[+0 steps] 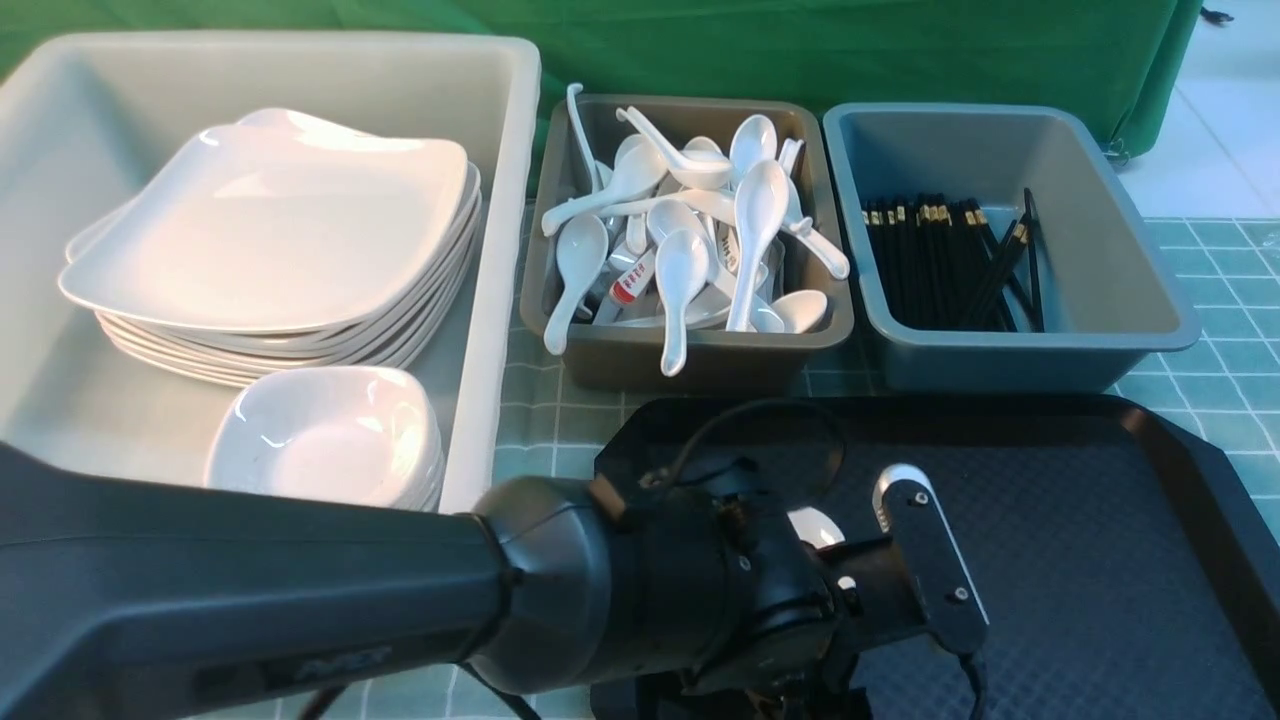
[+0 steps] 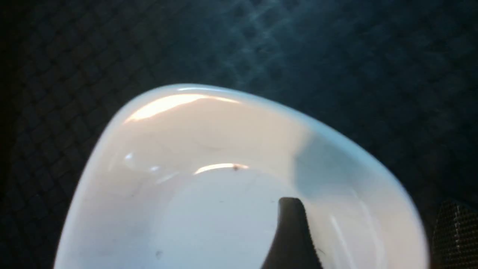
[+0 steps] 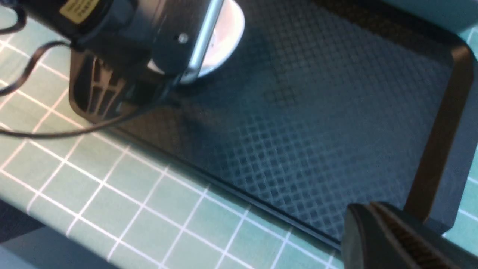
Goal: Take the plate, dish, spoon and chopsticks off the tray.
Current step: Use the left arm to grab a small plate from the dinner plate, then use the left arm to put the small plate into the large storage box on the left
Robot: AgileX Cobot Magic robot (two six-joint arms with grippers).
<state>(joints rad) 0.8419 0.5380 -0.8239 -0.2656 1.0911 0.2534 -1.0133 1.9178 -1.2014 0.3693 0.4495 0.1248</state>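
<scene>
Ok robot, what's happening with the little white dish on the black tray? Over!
Left gripper open, straddling wall of the small deep white dish. Dish sits on the black textured tray. Right gripper shut, empty. No obstacle in sight.

One black tray (image 1: pixel 1100 560). One small white dish (image 2: pixel 209 209) on it. Three bins: one white (image 1: pixel 500 200), two grey (image 1: pixel 690 365) (image 1: pixel 1000 370). One stack of large white plates (image 1: pixel 270 230), roughly seven. One shorter stack of small dishes (image 1: pixel 330 435). Spoons (image 1: pixel 755 215) well over a dozen. Chopsticks (image 1: pixel 940 260) bundled, too many to count.
</scene>
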